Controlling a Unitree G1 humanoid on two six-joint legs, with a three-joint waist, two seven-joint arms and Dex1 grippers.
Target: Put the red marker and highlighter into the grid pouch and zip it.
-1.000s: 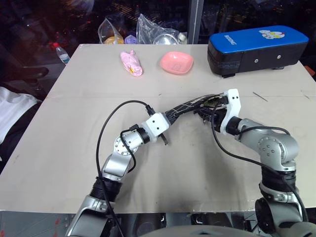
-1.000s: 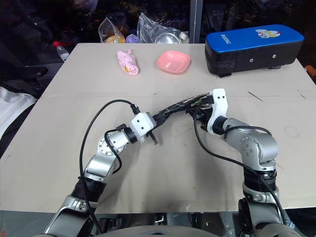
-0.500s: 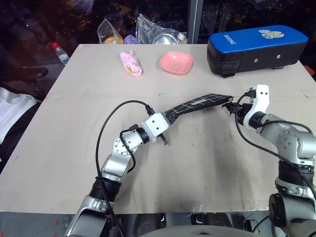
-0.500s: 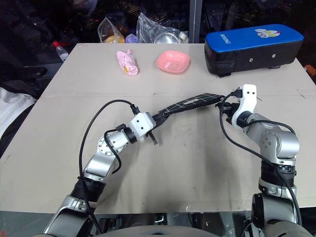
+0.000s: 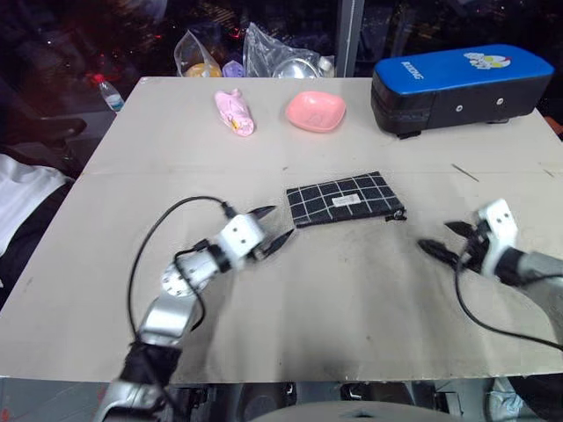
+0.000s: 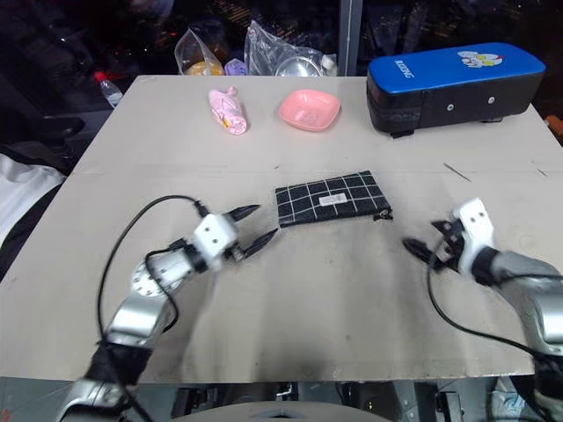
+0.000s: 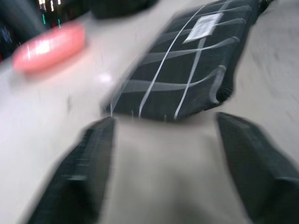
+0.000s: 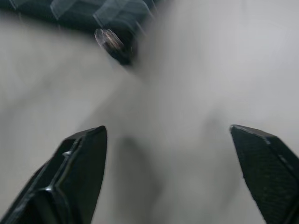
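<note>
The grid pouch (image 5: 345,198), black with white lines and a small white label, lies flat on the table's middle. Its zipper pull (image 8: 114,44) sits at the pouch's right end. My left gripper (image 5: 271,226) hovers open just left of the pouch's left edge, apart from it; the left wrist view has the pouch (image 7: 187,60) lying beyond both fingers. My right gripper (image 5: 440,237) is open to the right of the pouch, a short way from the zipper pull, holding nothing. The red marker and the highlighter are out of view.
A big blue-and-black case (image 5: 457,83) stands at the back right. A pink bowl (image 5: 314,112) and a pink wrapped object (image 5: 234,112) lie at the back middle. Plastic bags (image 5: 264,57) sit past the far edge, and a bottle (image 5: 106,92) off the left edge.
Both grippers let go of the pouch and opened. The pouch dropped from its raised, stretched pose to lie flat. The left arm drew back left; the right arm swung right and down.
</note>
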